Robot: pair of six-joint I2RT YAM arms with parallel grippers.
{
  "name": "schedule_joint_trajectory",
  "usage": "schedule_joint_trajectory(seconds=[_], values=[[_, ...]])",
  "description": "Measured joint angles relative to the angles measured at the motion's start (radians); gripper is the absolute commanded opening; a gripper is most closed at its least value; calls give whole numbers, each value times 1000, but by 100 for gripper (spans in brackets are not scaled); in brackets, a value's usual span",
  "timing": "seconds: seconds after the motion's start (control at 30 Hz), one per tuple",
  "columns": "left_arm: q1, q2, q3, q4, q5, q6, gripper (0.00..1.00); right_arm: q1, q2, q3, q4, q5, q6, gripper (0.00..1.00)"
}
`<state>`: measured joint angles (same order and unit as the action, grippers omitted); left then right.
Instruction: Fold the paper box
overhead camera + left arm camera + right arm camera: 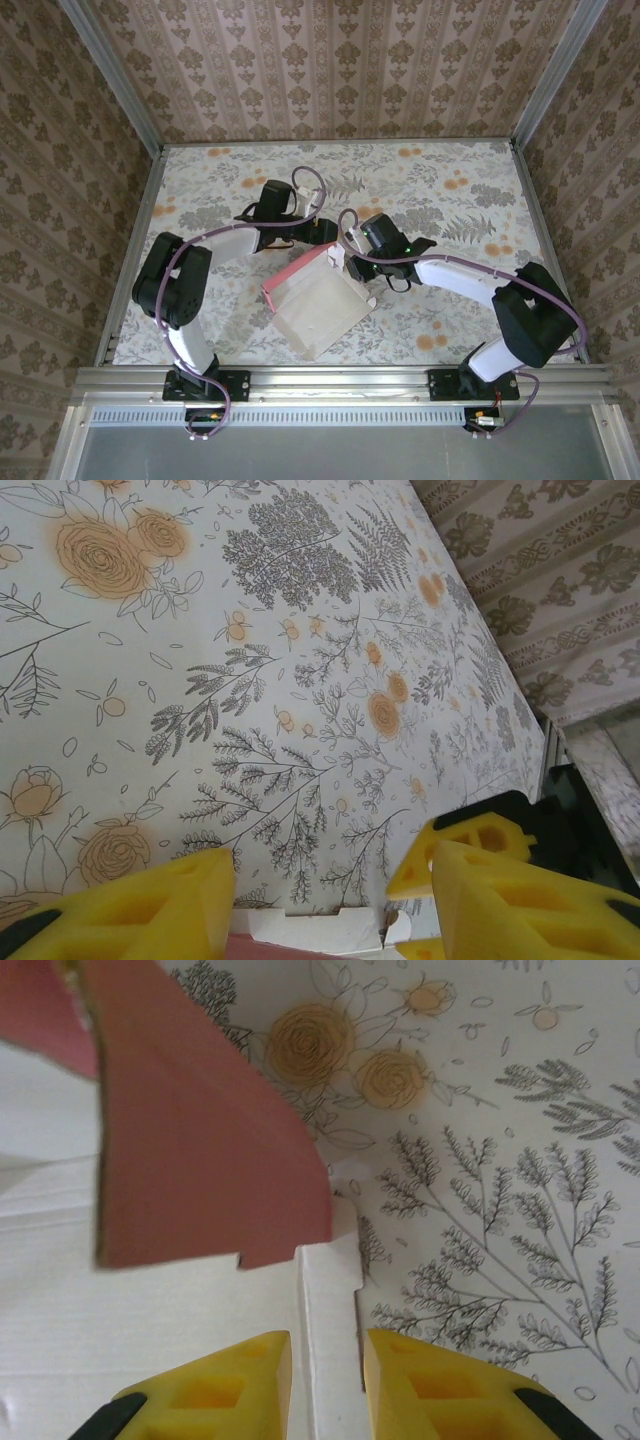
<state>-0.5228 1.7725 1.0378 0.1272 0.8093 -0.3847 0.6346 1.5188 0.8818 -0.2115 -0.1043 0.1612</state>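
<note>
Paper box (316,310) at centre of table (450,200), half folded, pink wall (292,270) raised far-left. Left gripper (312,880) released, fingers wide over box's far edge. Right gripper (328,1360) at far-right corner, fingers narrowly astride white flap (328,1290); can't tell if clenched.

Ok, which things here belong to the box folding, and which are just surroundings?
Job: paper box, left gripper, right gripper.
Surroundings: floral table cover, patterned walls, metal frame.

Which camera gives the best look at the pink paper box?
The top external view: the whole paper box lies between both arms. The right wrist sees one pink flap close up; the left wrist, a sliver of edge.
</note>
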Motion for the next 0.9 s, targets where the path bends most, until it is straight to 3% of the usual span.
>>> schedule_joint_trajectory(seconds=[0.43,0.9], values=[[0,11,17,-35,51,32,52,-1,48,18,68,22,-1,30],[6,65,74,-79,135,59,47,69,61,29,122,31,2,33]])
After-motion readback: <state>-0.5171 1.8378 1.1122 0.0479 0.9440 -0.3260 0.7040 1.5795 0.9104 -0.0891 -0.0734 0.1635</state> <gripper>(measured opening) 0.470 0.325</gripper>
